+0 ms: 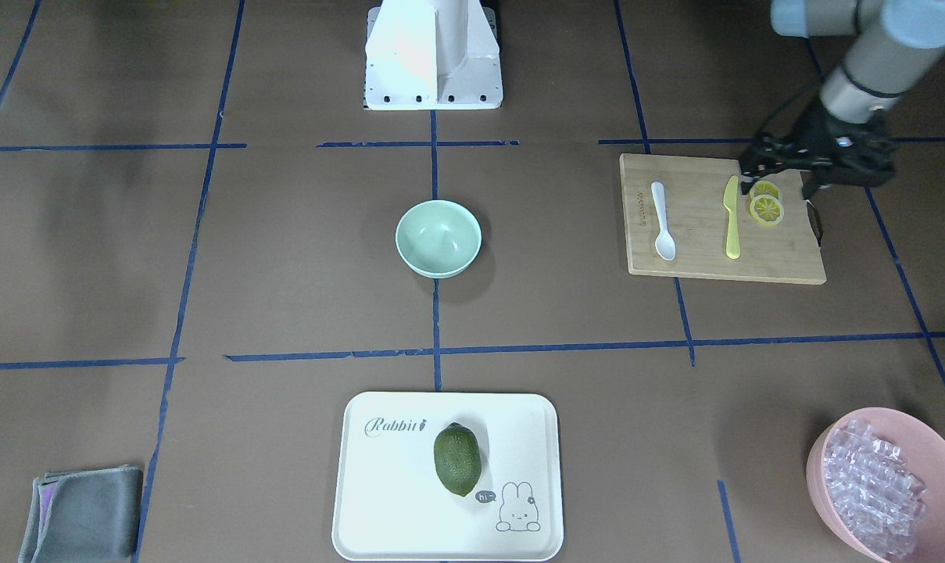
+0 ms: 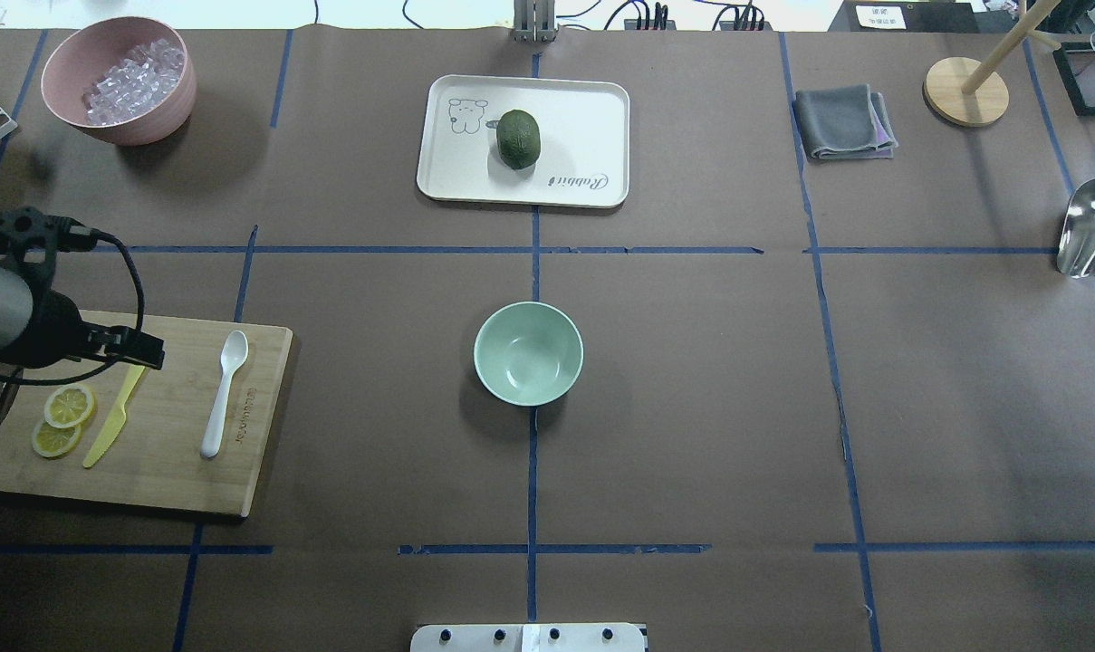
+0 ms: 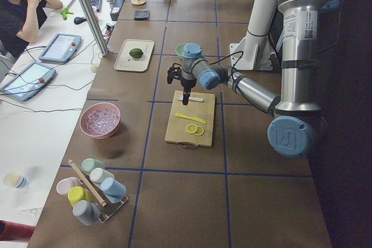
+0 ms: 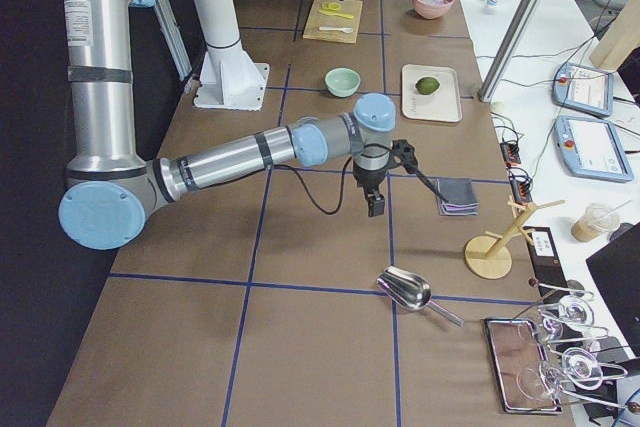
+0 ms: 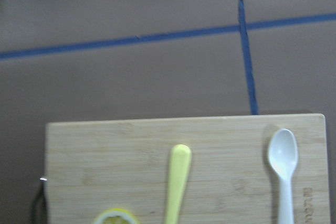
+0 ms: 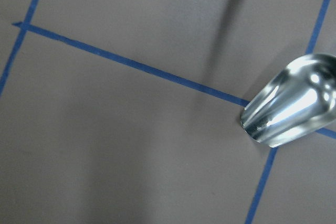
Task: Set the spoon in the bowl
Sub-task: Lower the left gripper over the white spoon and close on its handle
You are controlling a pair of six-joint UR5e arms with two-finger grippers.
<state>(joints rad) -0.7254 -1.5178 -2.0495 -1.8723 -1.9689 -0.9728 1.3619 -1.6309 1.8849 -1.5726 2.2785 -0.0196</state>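
The white plastic spoon (image 1: 663, 223) lies on a wooden cutting board (image 1: 706, 262), scoop toward the far side of the table; it also shows in the overhead view (image 2: 223, 389) and the left wrist view (image 5: 283, 163). The mint-green bowl (image 1: 438, 238) stands empty at the table's middle (image 2: 528, 353). My left gripper (image 1: 779, 186) is open and empty, hovering over the board's outer part above the yellow knife (image 1: 732, 219) and lemon slices (image 1: 766, 207), to the side of the spoon. My right gripper (image 4: 375, 202) hangs over bare table far from both; it is open and empty.
A pink bowl of clear cubes (image 2: 117, 127) stands at the far left corner. A white tray (image 2: 583, 118) with a green fruit (image 2: 518, 139) sits beyond the bowl. A grey cloth (image 2: 841, 120) and a metal scoop (image 2: 1090, 231) lie on the right.
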